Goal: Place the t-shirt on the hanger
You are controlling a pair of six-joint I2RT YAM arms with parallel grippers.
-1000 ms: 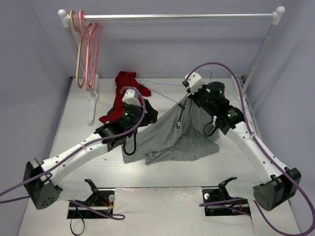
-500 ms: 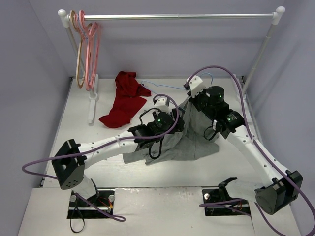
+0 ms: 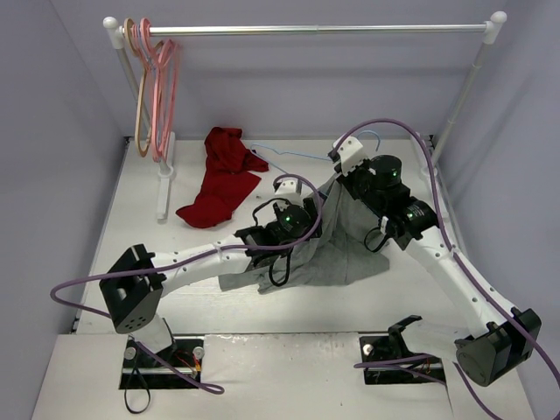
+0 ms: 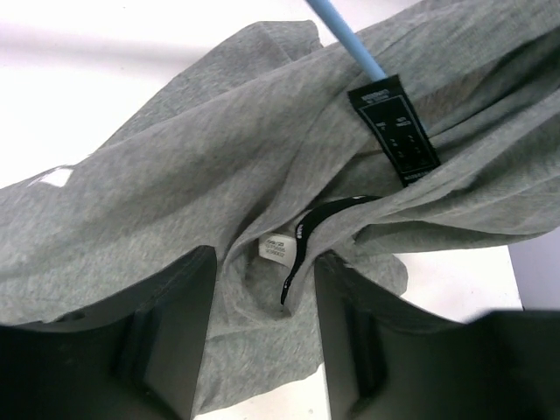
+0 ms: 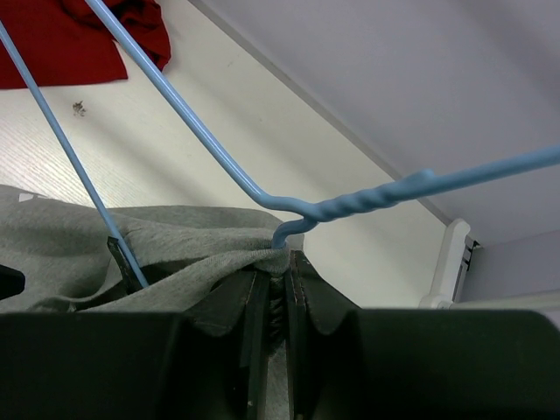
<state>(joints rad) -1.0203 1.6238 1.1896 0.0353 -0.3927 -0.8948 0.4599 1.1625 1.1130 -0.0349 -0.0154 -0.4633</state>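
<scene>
Table (image 3: pixel 131 223) - I saw the t-shirt (image 3: pixel 337 254) heaped mid-right on it, collar end raised | hanger (image 3: pixel 289 156) had one arm inside the collar | right gripper (image 5: pixel 278 262) clenched on bunched collar cloth under the hanger's twisted neck | left gripper (image 4: pixel 262 267) released, fingers apart - over the white neck label (image 4: pixel 276 248)

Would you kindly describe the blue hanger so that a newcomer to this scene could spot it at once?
Below the metal clothes rail, the grey t-shirt lies bunched on the white table. The pale-blue hanger sticks out of its raised top, held with the cloth by the right gripper. Unlike the pink and tan hangers on the rail, it is thin wire with a twisted neck.
</scene>
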